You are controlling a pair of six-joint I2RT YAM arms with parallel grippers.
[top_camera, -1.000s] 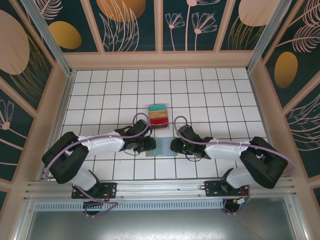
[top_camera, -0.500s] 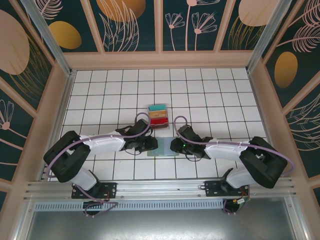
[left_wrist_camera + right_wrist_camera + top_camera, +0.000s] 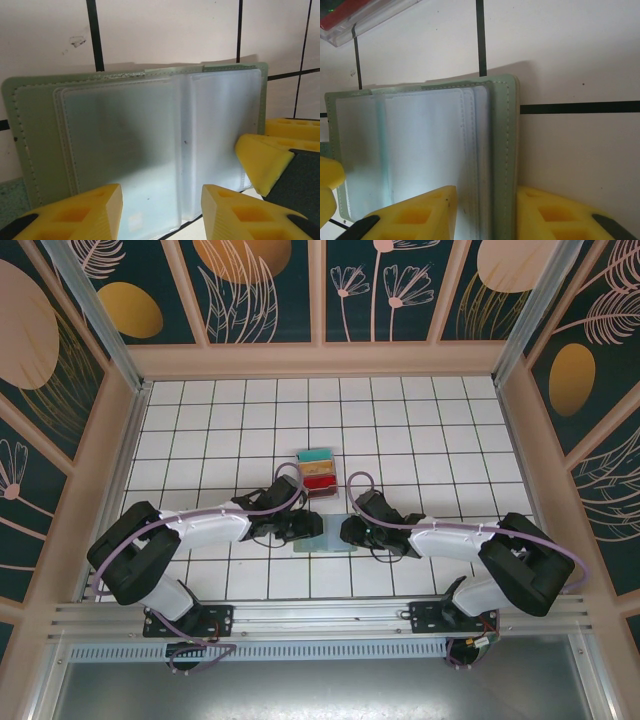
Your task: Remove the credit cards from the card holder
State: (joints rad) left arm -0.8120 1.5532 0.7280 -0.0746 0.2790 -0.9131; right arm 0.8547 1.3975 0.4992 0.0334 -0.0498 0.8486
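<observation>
Left wrist: card holder [image 3: 125,150] looks light, floppy, slick-sleeved; pinch its stitched edge; left jaws and right jaws apart at its edges.

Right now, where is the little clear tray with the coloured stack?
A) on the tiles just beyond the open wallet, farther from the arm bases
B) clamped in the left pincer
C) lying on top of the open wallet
A: seen from above, the clear tray rests on the tiles just past the open wallet, with bare tile between the two.
</observation>
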